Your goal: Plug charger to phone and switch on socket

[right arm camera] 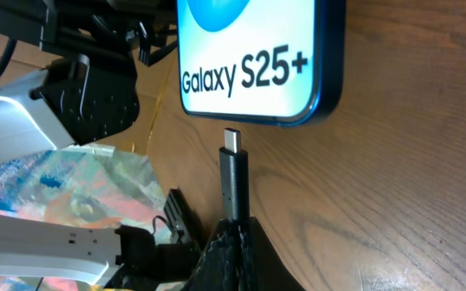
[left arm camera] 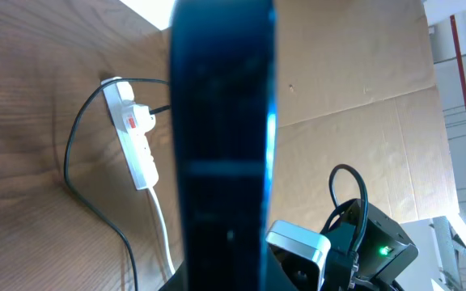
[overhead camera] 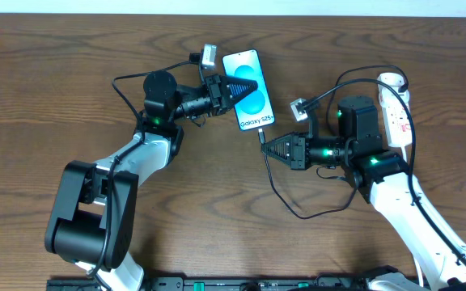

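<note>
The phone [overhead camera: 247,90] is held above the table with its light blue "Galaxy S25+" screen up. My left gripper [overhead camera: 235,87] is shut on its left edge; in the left wrist view the phone [left arm camera: 223,145] fills the middle as a dark bar. My right gripper [overhead camera: 270,148] is shut on the charger's connector [overhead camera: 262,137]. In the right wrist view the connector tip [right arm camera: 232,141] points at the phone's bottom edge [right arm camera: 253,120], a small gap below it. The thin black charger cable [overhead camera: 285,202] loops back to the white socket [overhead camera: 395,109] at the far right, where its plug sits.
The socket [left arm camera: 132,137] with a red switch, the plug and a white cord shows in the left wrist view. Thick black robot cables arch over my right arm [overhead camera: 362,129]. Bare wooden table [overhead camera: 55,89] lies to the left and front.
</note>
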You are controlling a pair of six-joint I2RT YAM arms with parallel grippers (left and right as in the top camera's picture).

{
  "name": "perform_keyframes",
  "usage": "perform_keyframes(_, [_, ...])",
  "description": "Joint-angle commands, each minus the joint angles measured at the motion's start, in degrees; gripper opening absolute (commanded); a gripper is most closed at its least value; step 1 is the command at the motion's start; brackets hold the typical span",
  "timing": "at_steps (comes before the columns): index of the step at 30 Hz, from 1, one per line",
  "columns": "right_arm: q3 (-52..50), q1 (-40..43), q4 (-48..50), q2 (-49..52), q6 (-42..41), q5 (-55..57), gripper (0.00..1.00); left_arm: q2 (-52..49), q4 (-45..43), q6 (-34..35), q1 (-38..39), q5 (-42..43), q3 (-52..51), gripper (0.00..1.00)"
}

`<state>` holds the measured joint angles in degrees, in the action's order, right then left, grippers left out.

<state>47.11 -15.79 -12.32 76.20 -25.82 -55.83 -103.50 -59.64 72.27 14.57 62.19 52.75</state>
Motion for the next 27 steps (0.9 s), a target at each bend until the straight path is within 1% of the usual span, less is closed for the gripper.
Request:
perform_keyframes(1, [-0.1, -0.4, 0.9, -0.9, -1.6, -1.5, 0.01, 0.9, -0.9, 1.1, 0.0, -0.5, 1.5, 0.07])
perform_keyframes(9, [-0.1, -0.4, 1.2, -0.9, -3.0, -1.5, 0.01, 0.9, -1.0, 3.0, 0.0, -0.5, 1.5, 0.07])
perform_keyframes(14, [-0.1, -0.4, 1.4, -0.9, -4.3, -1.5, 0.01, 0.9, -3.0, 5.0, 0.0, -0.5, 1.5, 0.07])
perform_keyframes(22, [-0.1, -0.4, 1.4, -0.9, -4.3, -2.0, 0.01, 0.9, -4.1, 5.0, 0.0, 0.2, 1.5, 0.07])
perform_keyframes(27, [-0.1, -0.4, 1.4, -0.9, -4.0, -4.4, 0.01, 0.9, -4.1, 4.7, 0.0, 0.2, 1.5, 0.07])
